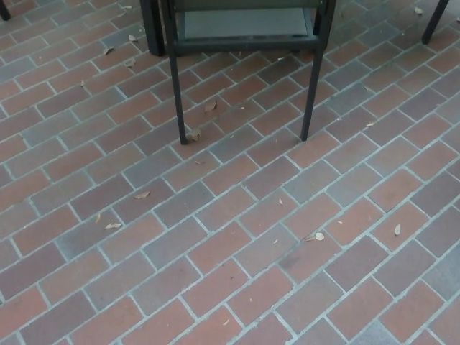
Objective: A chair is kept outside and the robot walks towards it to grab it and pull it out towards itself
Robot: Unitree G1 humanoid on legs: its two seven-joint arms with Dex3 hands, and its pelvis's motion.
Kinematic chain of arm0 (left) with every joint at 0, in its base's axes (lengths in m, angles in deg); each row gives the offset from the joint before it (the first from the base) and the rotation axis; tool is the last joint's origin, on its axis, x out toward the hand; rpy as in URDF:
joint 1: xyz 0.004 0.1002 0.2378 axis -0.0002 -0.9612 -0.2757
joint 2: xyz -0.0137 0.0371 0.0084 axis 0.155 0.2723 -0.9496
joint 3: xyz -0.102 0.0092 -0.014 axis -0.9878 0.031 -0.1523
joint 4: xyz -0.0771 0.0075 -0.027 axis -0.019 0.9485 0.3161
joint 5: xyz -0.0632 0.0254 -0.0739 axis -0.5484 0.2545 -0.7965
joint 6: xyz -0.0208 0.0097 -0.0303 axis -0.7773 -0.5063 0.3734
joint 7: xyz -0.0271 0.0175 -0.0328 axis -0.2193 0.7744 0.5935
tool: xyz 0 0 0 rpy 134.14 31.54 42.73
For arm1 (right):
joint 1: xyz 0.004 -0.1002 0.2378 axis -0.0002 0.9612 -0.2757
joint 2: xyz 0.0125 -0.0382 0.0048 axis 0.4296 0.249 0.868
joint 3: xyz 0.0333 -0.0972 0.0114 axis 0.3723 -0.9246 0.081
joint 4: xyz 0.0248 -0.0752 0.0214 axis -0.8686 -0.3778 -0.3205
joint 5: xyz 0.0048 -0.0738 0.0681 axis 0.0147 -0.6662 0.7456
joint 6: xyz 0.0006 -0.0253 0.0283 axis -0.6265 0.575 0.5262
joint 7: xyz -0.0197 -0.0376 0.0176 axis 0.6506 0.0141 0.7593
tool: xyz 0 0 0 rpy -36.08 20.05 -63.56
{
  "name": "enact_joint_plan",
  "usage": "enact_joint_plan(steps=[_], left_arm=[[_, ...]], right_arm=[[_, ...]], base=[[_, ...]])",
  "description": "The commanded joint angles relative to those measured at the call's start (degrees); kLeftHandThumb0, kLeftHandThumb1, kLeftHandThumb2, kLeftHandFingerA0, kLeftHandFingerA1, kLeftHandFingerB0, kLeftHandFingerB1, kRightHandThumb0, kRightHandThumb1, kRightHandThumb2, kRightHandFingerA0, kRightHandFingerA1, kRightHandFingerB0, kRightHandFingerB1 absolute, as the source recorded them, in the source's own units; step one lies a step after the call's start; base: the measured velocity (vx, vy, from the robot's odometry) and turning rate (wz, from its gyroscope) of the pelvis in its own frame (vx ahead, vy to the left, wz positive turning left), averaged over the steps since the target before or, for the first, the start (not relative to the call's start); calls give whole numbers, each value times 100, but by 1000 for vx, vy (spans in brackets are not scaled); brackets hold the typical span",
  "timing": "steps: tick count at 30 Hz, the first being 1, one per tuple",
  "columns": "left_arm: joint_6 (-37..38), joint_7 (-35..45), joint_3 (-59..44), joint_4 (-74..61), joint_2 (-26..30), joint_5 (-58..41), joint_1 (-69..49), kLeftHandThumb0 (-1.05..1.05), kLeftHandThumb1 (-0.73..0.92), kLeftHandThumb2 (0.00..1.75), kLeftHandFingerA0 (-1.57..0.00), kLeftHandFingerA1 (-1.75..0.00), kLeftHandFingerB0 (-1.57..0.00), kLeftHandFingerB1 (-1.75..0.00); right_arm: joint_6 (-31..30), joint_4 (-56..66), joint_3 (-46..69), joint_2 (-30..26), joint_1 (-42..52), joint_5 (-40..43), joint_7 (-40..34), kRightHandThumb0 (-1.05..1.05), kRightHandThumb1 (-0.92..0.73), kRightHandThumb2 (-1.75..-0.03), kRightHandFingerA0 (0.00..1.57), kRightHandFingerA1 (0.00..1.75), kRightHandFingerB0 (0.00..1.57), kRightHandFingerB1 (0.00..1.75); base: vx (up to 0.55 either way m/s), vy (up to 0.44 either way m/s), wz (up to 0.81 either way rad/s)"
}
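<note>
A dark metal chair (244,32) stands at the top middle of the head view on red and grey brick paving. Its grey seat (244,23) and two near legs show, the left leg (177,97) and the right leg (312,93); the backrest is cut off by the top edge. Neither of my hands nor any part of my arms shows in the picture.
A thick dark post (152,27) stands just left of the chair. Other dark furniture legs show at the top left corner (4,10) and top right corner (435,21). Dry leaves (141,195) lie scattered over the brick paving (230,251) between me and the chair.
</note>
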Motion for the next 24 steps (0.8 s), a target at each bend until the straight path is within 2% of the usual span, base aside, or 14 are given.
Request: enact_joint_plan(steps=[1,2,3,5,7,9,10,12,21,22,23,24], left_arm=[[342,441,-141,337,142,-320,205,-46,52,56,-22,-57,-26,-39],[358,454,-148,392,148,-324,228,-46,52,56,-22,-57,-26,-39],[395,478,-146,408,146,-331,217,-54,40,76,-21,-59,-20,-48],[408,508,-166,377,133,-368,192,-56,39,76,-21,-59,-20,-48],[471,531,-247,447,113,-456,213,-60,35,77,-25,-61,-19,-48],[468,517,-289,455,100,-499,219,-60,35,77,-25,-61,-19,-48],[437,538,-331,458,89,-549,234,-60,36,76,-23,-60,-19,-48],[461,564,-338,468,76,-553,222,-62,36,76,-24,-61,-20,-48],[470,598,-412,576,80,-646,275,-62,37,77,-24,-59,-19,-46],[454,585,-434,528,62,-682,287,-60,36,75,-22,-59,-19,-47],[376,649,-477,312,16,-810,361,-57,36,77,-28,-62,-18,-49],[327,707,-495,182,-7,-881,408,-57,36,77,-28,-62,-18,-49]], right_arm=[[623,-201,57,-126,1,163,147,-66,-44,-87,1,26,3,27],[638,-215,51,-131,1,154,137,-66,-44,-87,1,26,3,27],[667,-270,56,-141,-8,154,115,-68,-46,-89,1,25,3,27],[658,-283,123,-120,-18,247,163,-68,-46,-88,1,22,5,26],[698,-261,185,-111,-2,333,247,-79,-53,-92,0,16,1,15],[723,-243,215,-114,12,376,310,-79,-53,-92,0,16,1,15],[727,-266,229,-139,9,419,462,-86,-55,-89,0,5,0,4],[721,-293,215,-181,11,432,629,-90,-55,-88,0,2,0,0],[852,-477,231,-185,-42,480,758,-90,-54,-89,0,4,0,1],[848,-440,233,-184,-43,491,750,-75,-65,-60,0,6,0,16],[833,-337,245,-219,-63,502,704,-66,-64,-60,0,29,1,21],[824,-284,252,-247,-77,505,675,-66,-64,-60,0,29,1,21]], base=[[0,0,0],[0,0,0],[0,0,0],[0,0,0],[0,0,0],[0,0,0],[0,0,0],[0,0,0],[0,0,0],[0,0,0],[0,0,0],[0,0,0]])
